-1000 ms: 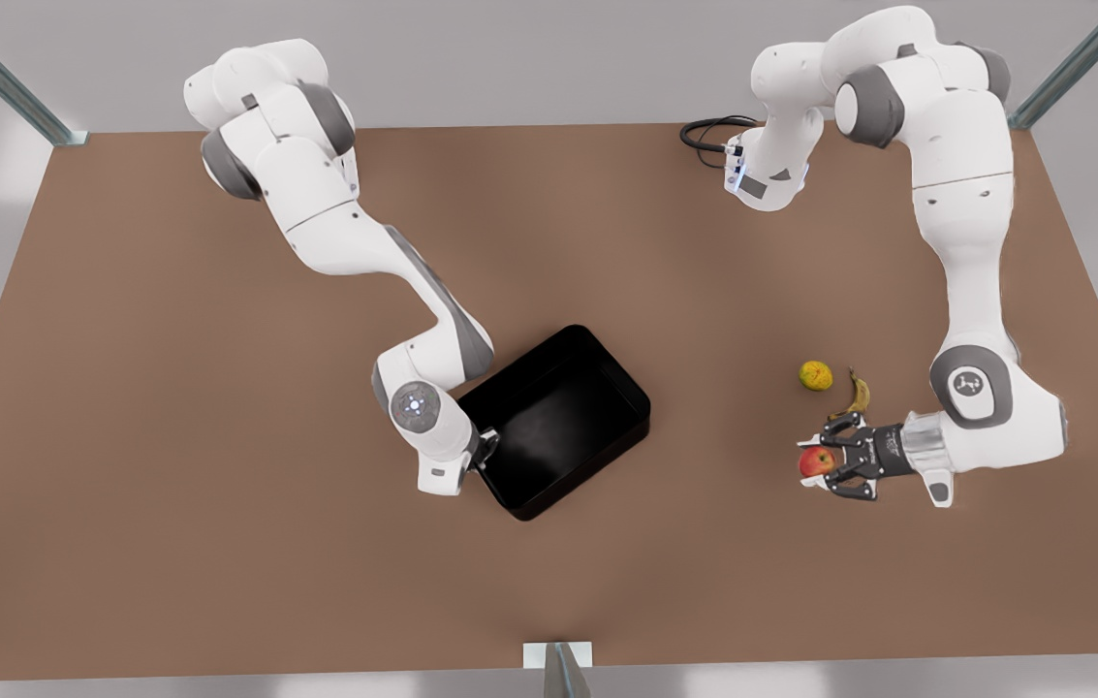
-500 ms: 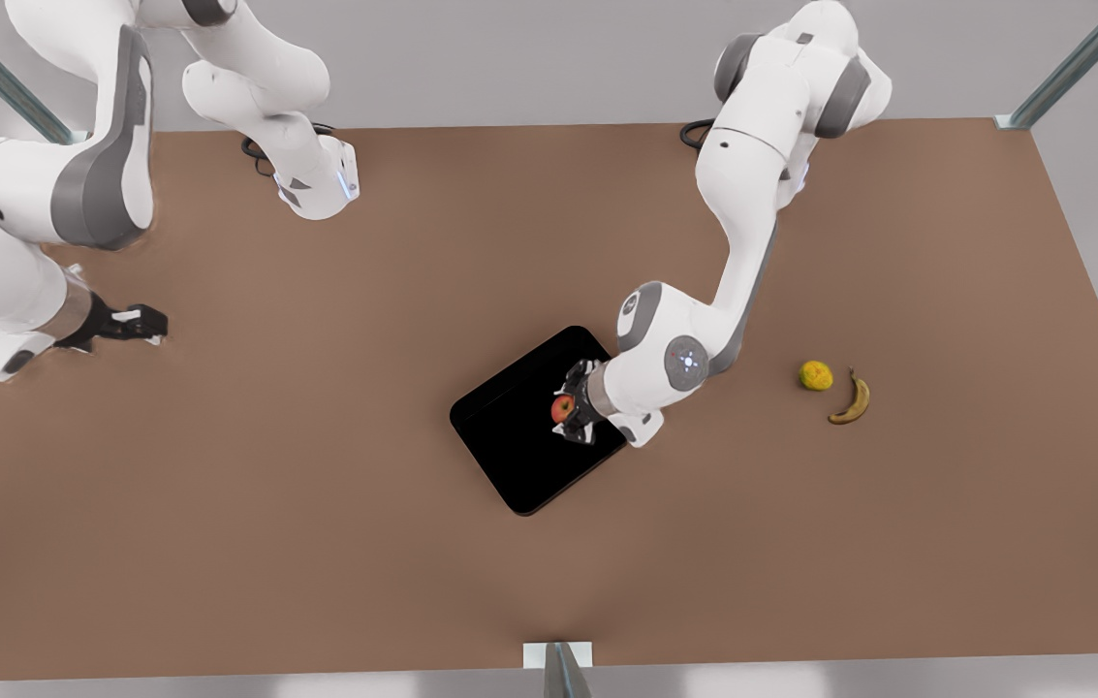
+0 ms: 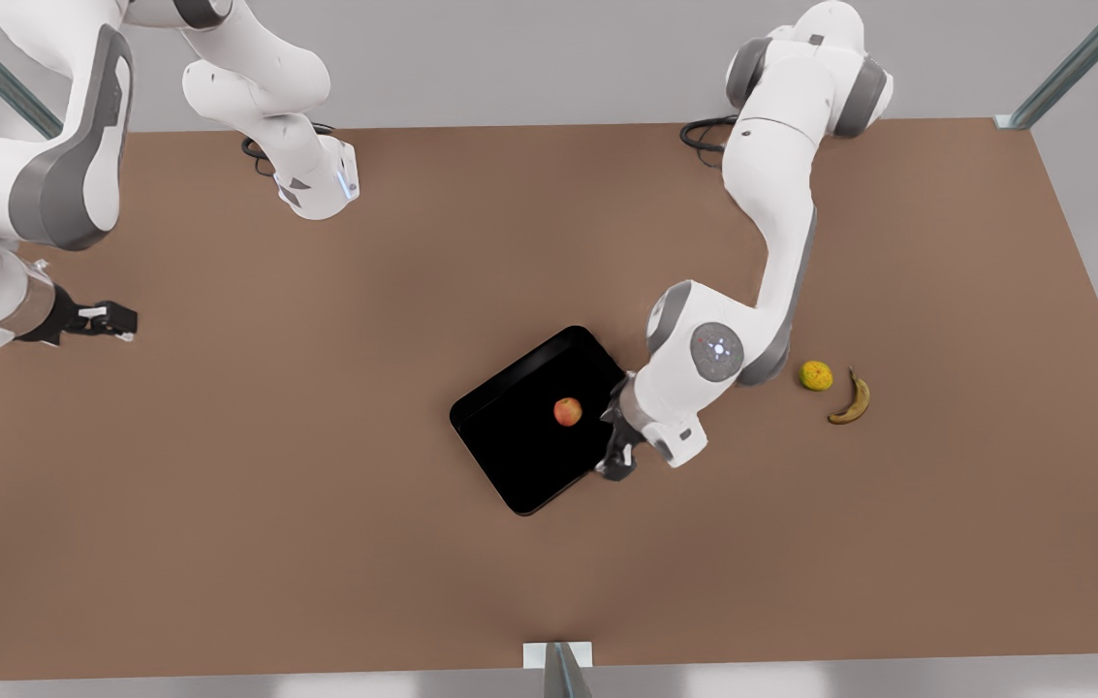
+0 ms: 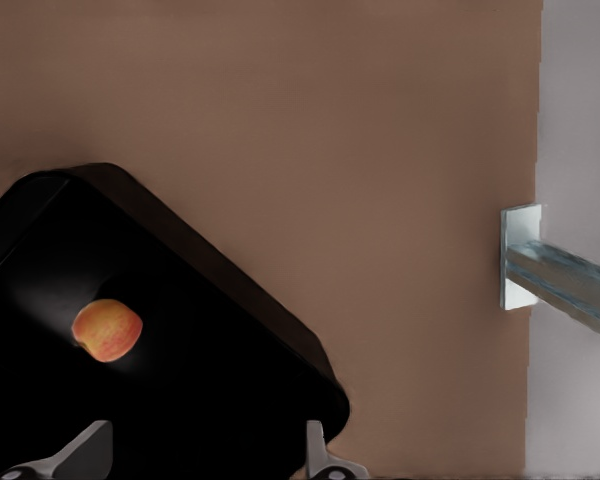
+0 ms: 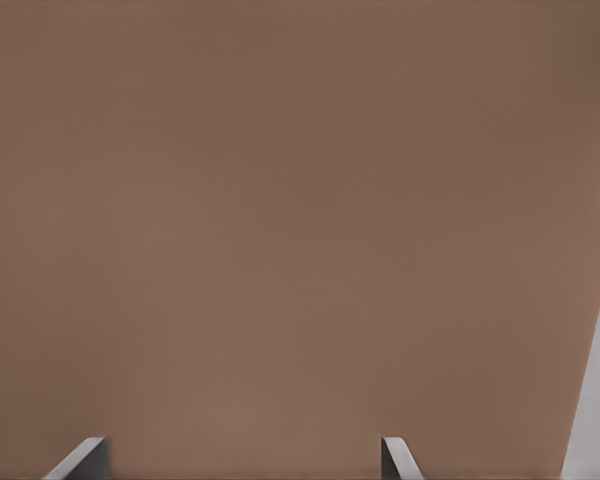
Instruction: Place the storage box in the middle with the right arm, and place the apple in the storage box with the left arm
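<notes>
Apple inside the storage box, both grippers released.

I see the storage box [image 3: 537,427] near the middle of the surface [image 3: 316,543], with the apple [image 3: 567,411] lying free on its floor (nothing touches it). My left gripper [image 3: 614,463] hangs just over the box's edge on the front view's right, fingers [image 4: 80,452] spread and empty. Farther off, my right gripper [image 3: 114,319] waits by the surface's edge at the front view's left, its fingers [image 5: 80,458] also apart.
</notes>
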